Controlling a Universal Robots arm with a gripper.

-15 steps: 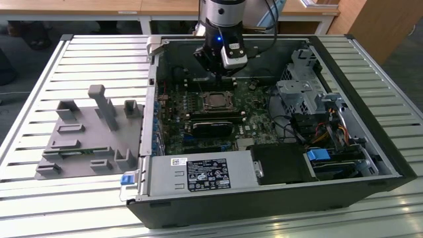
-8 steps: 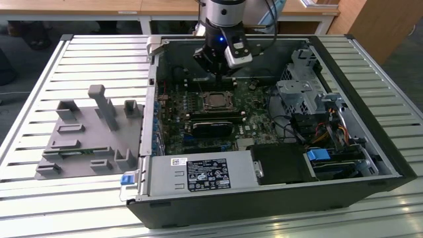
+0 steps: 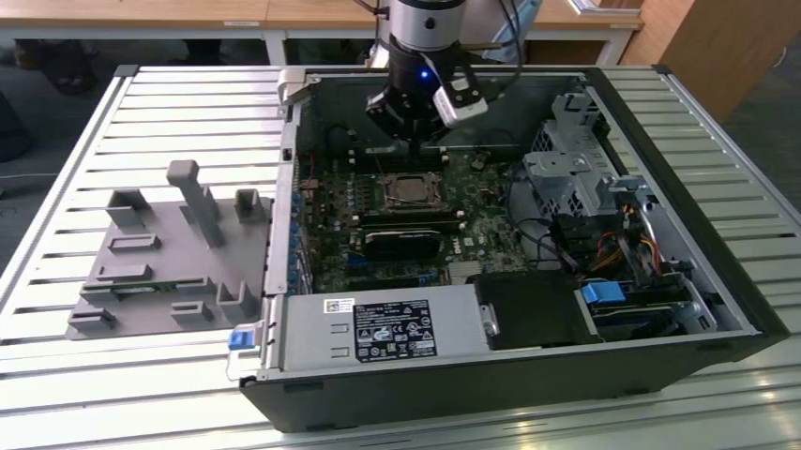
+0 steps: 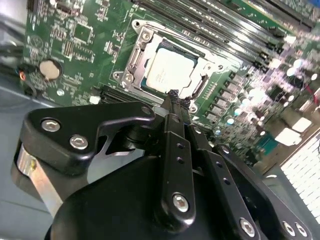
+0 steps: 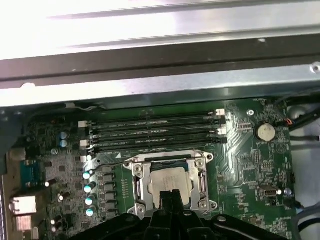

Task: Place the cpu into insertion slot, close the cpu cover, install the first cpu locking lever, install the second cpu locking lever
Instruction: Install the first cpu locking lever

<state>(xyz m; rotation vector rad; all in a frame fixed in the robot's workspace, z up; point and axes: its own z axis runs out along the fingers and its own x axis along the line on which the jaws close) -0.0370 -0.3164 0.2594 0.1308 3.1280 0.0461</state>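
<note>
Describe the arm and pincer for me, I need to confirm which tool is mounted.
The pincer is matt black: angular linkage bars joined by silver screws, narrowing to slim fingers. In the exterior view the arm is a silver-grey cylinder above a black wrist section with a small blue light, a white block at its side, and dark cables alongside.

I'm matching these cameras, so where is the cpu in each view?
Exterior view: cpu mid-motherboard, close to the gripper.
Second wrist view: cpu just ahead of the gripper.
First wrist view: cpu just ahead of the gripper.
Shared landmark: long black memory slots beside it.
</note>
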